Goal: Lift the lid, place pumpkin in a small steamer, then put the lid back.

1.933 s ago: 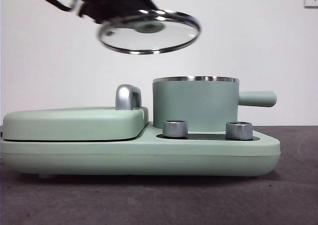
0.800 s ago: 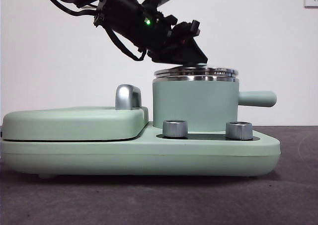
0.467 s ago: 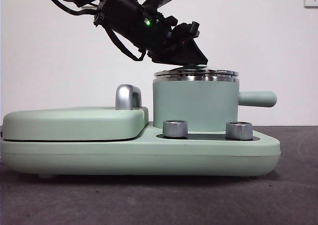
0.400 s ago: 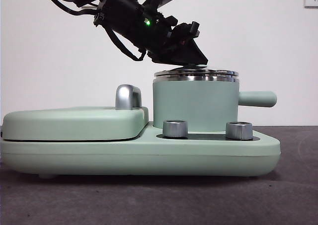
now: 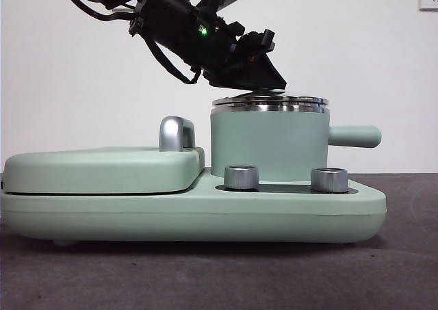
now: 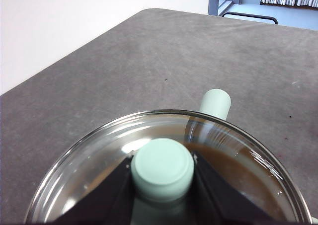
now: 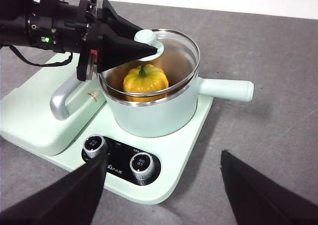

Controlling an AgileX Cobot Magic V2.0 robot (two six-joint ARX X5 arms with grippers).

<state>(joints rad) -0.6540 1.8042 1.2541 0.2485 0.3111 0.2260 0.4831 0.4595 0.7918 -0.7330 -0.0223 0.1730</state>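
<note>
The lid (image 5: pixel 269 101) sits on the steamer (image 5: pixel 268 146), its steel rim resting on the pot's rim. The left pincer (image 5: pixel 263 84) reaches down to it at a slant, and its jaws are clamped on the lid's green knob (image 6: pixel 162 169).

The front view shows this only from the side: the lid is a thin steel band on the pot, and the pincer's black tip covers the knob. The pot's contents cannot be seen there. It does show the base unit (image 5: pixel 191 211) in profile, with its two steel dials (image 5: pixel 241 176) in front of the pot, the flat grill cover (image 5: pixel 102 170) beside it, and the cover's steel handle (image 5: pixel 176 133) standing up.

The left wrist view shows the grip itself: a black jaw presses each side of the knob, and the glass disc spreads around it. The pot's stubby handle (image 6: pixel 214 103) sticks out beyond the lid. The glass there shows a brownish glare, and nothing inside is clear.

Only the right wrist view shows the pumpkin (image 7: pixel 145 82). It lies inside the pot under the glass, upright, its green stem toward the knob. That view looks down on the whole unit on the grey counter (image 7: pixel 268 135). The right pincer (image 7: pixel 161 197) hangs well back from the unit, jaws spread wide, holding nothing.
</note>
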